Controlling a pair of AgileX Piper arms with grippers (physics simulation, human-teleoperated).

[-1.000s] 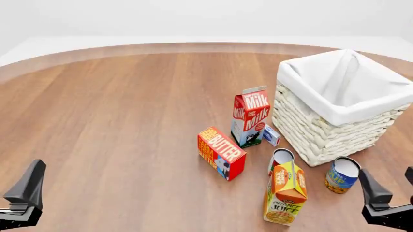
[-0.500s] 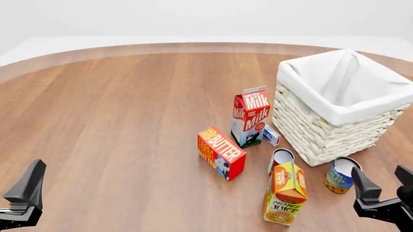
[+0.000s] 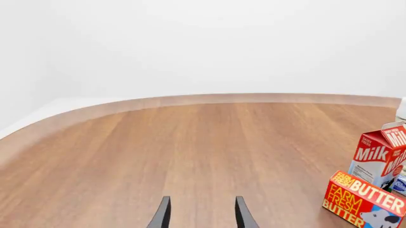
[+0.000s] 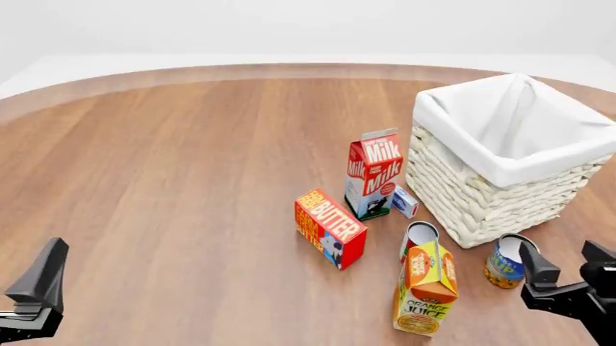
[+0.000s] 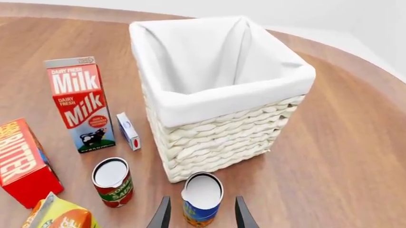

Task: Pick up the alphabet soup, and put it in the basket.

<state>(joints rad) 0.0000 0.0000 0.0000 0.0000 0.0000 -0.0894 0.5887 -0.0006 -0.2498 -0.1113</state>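
Compared with a second ago, the right gripper [image 4: 561, 268] is moving closer to the alphabet soup [image 5: 201, 199], its jaws wide open and empty, lining up around the can while the basket [image 4: 500, 173] is standing just beside it.

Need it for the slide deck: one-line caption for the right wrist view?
Open right gripper lined up on the upright alphabet soup beside the basket.

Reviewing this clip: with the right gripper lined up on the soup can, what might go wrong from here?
The alphabet soup stands close against the basket, so one finger of the open right gripper may catch the wicker wall. The red-labelled can and orange juice carton stand nearby; a sideways drift might knock them. A shallow grip could tip the soup over.
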